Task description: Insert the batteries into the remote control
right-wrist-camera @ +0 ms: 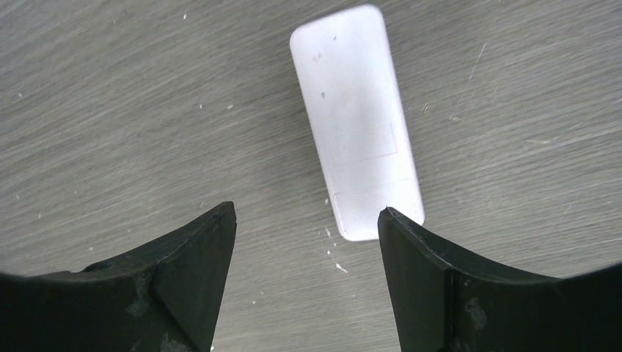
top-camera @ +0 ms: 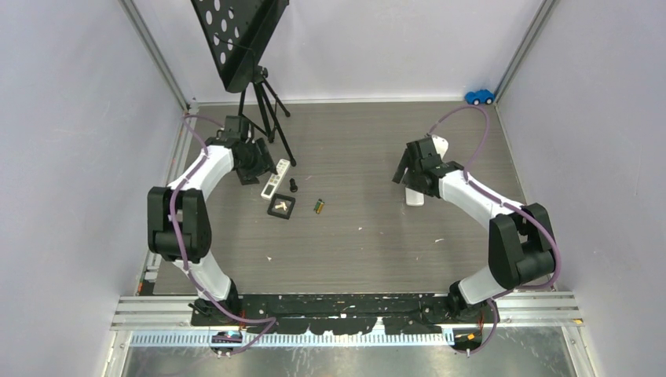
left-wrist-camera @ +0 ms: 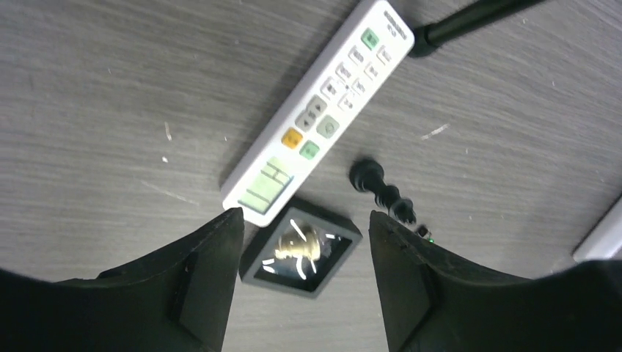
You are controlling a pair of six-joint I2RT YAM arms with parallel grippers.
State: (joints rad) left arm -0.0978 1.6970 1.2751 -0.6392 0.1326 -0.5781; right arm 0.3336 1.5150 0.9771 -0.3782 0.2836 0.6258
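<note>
The left gripper (left-wrist-camera: 304, 215) hangs wide and empty over the tray (left-wrist-camera: 339, 262). The right gripper (right-wrist-camera: 306, 211), also wide and empty, is over a face-down remote (right-wrist-camera: 356, 125) well right of the tray. A battery (top-camera: 320, 206) lies just right of the tray. I'd come in low, jaws across its width.

Overhead, close wrists; buttoned remote (left-wrist-camera: 320, 114) shared

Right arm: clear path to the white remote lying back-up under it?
Probably yes. The right gripper hangs open above the remote, which lies flat with nothing around it. Its near end sits by one finger, so a small sideways shift seems needed.
</note>
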